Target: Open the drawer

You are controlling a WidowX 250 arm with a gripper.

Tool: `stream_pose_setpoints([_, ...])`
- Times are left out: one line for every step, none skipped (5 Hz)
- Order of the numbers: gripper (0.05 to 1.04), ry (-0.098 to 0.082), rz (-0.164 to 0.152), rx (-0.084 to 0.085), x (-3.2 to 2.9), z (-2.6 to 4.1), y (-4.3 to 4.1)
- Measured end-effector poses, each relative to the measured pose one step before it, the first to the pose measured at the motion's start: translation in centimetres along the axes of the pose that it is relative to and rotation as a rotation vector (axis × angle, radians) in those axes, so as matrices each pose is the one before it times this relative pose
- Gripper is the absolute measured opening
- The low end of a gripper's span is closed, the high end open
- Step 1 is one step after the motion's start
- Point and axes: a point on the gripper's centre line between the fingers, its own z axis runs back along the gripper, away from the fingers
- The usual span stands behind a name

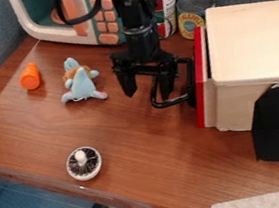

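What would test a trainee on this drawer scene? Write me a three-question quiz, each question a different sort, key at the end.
1. Which colour is the drawer front? A) blue B) red C) green
2. True or false: the gripper's fingers are spread apart.
3. Fill in the number: beside the toy microwave stand ____ tin cans.

Key: 1. B; 2. true; 3. two
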Motion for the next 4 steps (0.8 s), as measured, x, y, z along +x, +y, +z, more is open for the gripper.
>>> stream_pose_setpoints([0.689,0.0039,0.0130,0.0126,-0.171,-0.158,0.148])
stream_pose_setpoints([0.389,0.0132,0.0052,0.0212,-0.271,-0.094,0.178])
stream_pose_setpoints([0.207,0.0129,0.0683,0.0221,-1.122,0.058,2.018])
stream_pose_setpoints([0.155,-0.0100,0.0812,0.0241,-0.839,0.619,3.054])
